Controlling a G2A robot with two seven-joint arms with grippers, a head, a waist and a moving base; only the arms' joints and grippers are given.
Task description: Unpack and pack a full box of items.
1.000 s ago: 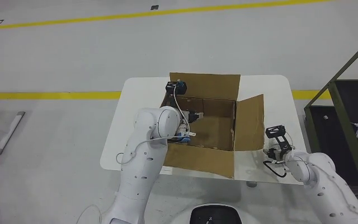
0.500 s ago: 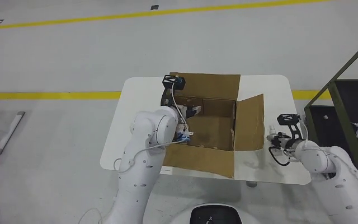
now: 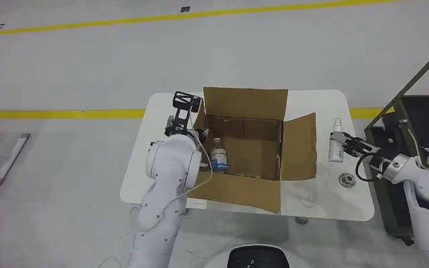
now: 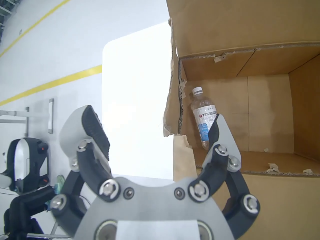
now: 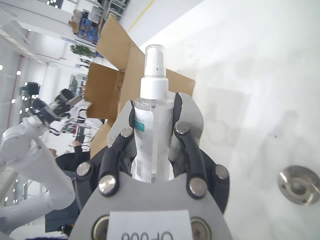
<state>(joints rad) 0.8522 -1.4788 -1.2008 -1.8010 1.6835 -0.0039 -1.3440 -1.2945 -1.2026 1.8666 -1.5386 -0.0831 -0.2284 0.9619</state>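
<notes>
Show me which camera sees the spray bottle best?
The right wrist view: the spray bottle sits close up, held between the jaws, cap and label clear. The top view shows it small, beside the flap of the cardboard box.

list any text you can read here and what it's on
"75%", followed by characters too small to read: label of the clear bottle in the cardboard box.
Label of the spray bottle held by the right gripper: too small to read.
On that gripper's base, a tag: cut off, unreadable.
</notes>
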